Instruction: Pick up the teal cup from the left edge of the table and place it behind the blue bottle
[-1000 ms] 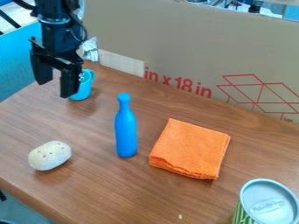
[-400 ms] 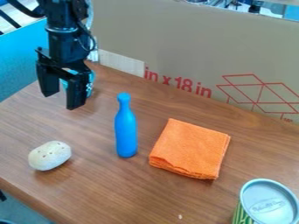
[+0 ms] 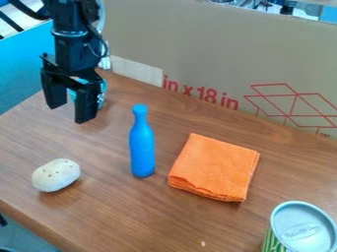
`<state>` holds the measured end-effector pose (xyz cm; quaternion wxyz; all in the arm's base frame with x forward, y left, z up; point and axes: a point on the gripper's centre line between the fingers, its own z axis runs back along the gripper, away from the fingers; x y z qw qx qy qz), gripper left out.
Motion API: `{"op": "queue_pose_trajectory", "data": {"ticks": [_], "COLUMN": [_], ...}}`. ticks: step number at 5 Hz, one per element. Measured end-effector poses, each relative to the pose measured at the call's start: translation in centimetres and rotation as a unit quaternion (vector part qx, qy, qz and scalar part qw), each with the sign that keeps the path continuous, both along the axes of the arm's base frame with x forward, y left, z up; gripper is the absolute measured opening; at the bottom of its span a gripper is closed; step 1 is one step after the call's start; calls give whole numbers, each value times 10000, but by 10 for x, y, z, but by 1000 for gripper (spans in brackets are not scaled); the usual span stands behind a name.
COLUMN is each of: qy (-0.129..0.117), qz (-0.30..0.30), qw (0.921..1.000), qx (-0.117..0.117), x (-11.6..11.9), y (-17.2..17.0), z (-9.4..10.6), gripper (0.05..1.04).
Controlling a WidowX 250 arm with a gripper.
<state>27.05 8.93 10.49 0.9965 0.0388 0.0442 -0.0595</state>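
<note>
Judge the work to be at an early stage: no object is gripped or raised; by that judgement, grasping and any handling after it are left to do. Locate the blue cup at the upper left of the table, partly hidden behind the gripper; whether the two touch, you cannot tell. Note the gripper state: released, with its two fingers spread apart and nothing held between them. Check the arm pose: it comes in at the upper left and hangs nearly upright, the fingertips pointing down; the blue bottle stands upright to the right of the gripper in your view; the folded orange cloth lies to the right of the bottle; the pale rounded object rests nearer the table's front edge.
</note>
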Motion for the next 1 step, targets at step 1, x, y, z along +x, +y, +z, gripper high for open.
{"op": "queue_pose_trajectory", "data": {"ticks": [1], "qy": [-9], "qz": [11], "qw": [10000], "qx": [-5], "x": [0], "y": [0], "z": [0], "gripper": [1002]}}
